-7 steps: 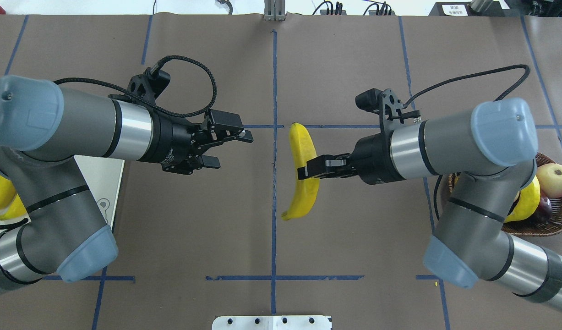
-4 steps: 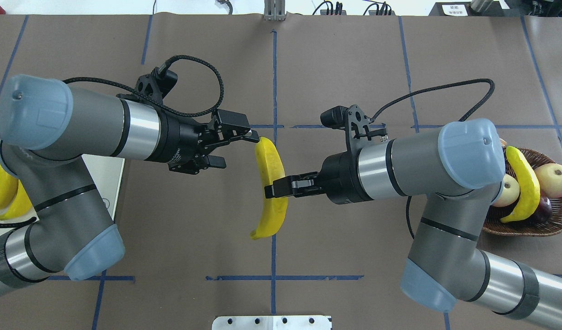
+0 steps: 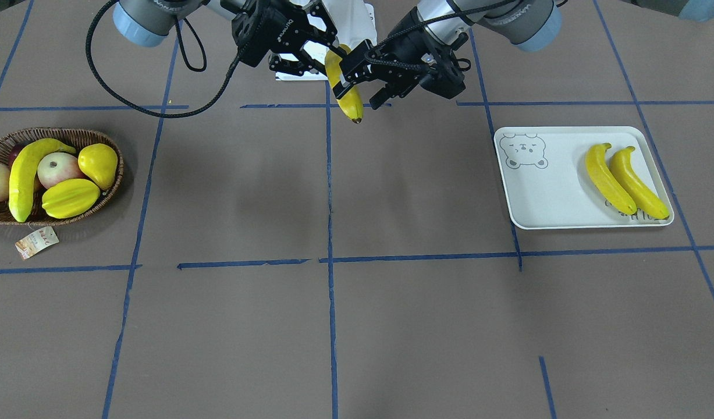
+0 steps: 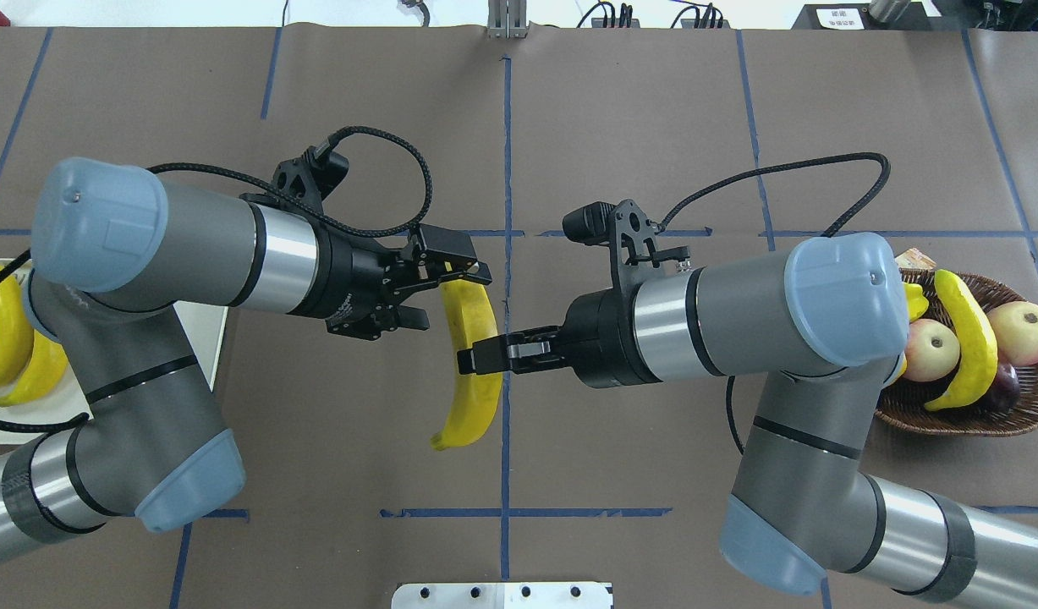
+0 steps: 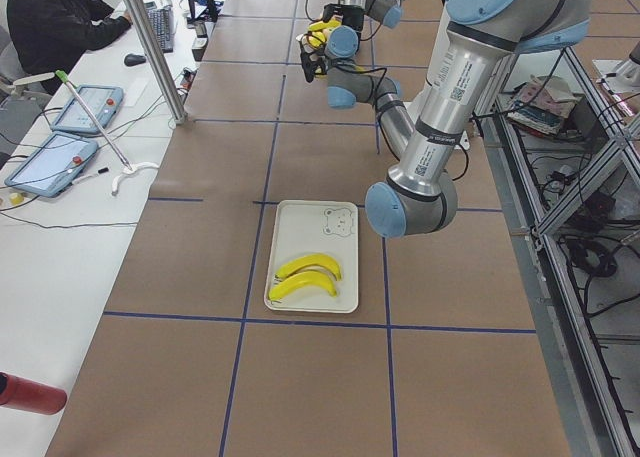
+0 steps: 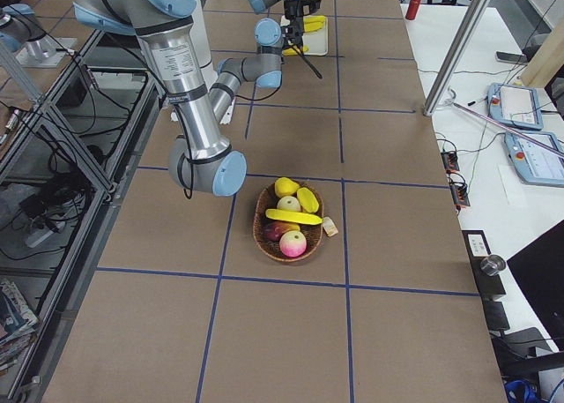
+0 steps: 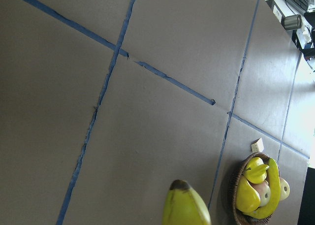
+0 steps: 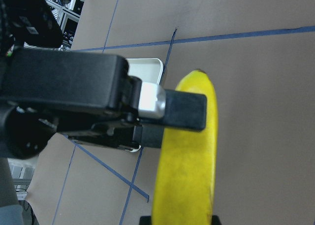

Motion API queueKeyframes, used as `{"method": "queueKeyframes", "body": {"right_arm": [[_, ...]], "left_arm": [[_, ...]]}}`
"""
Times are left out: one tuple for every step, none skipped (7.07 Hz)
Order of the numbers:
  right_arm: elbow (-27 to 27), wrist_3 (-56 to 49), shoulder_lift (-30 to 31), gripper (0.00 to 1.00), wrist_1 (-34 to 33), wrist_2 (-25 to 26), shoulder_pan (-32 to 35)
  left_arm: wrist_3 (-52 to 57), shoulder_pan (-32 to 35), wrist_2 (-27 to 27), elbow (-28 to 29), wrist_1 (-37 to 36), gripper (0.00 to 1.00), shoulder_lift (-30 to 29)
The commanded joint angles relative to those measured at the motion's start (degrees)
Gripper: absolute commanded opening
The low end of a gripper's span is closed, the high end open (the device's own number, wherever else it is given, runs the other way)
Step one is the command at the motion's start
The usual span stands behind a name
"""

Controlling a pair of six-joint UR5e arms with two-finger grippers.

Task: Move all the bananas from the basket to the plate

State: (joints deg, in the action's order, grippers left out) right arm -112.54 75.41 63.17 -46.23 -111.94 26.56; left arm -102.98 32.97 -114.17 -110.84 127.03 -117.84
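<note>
The left claw (image 4: pixel 447 294) is wide open with its jaws set around the far end of the banana (image 4: pixel 472 402), not yet closed on it, while the right claw (image 4: pixel 478 359) is clamped across the banana's middle and holds it in the air above the table's centre line (image 4: pixel 507 127). A second ago the two claws were well apart and the banana hung on the right arm's side of that line. Since then the right arm has carried it across and the left arm has reached in, so the fruit's end now sits between the left jaws. In the front view one left finger seems to be at the peel and the other stands off. I judge this to be a hand-over at the point of closing: the left claw needs to grip before the right lets go, or the banana drops. The plate (image 3: pixel 557 192) lies far on the left arm's side and the basket (image 3: pixel 118 186) far on the right arm's side. Two bananas (image 3: pixel 610 180) already lie side by side on the plate. One last banana (image 3: pixel 22 174) is in the basket among other fruit, so the task looks a little over halfway done.
</note>
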Motion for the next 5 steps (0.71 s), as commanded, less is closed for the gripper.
{"method": "queueKeyframes", "body": {"right_arm": [[0.0, 0.0, 0.0, 0.02, 0.0, 2.2, -1.5], [0.0, 0.0, 0.1, 0.02, 0.0, 2.3, -1.7], [0.0, 0.0, 0.4, 0.02, 0.0, 2.3, -1.7], [0.0, 0.0, 0.4, 0.02, 0.0, 2.3, -1.7], [0.0, -0.1, 0.5, 0.02, 0.0, 2.3, -1.6]], "left_arm": [[-0.1, -1.1, 0.0, 0.0, 0.1, 0.98, -0.1], [-0.2, -1.1, 0.0, 0.0, 0.1, 0.91, -0.2], [-0.1, -1.1, 0.0, -0.1, 0.1, 0.84, -0.2], [0.0, -1.1, 0.0, 0.0, 0.1, 0.57, -0.2], [0.0, -1.1, -0.1, -0.2, 0.1, 0.05, -0.2]]}}
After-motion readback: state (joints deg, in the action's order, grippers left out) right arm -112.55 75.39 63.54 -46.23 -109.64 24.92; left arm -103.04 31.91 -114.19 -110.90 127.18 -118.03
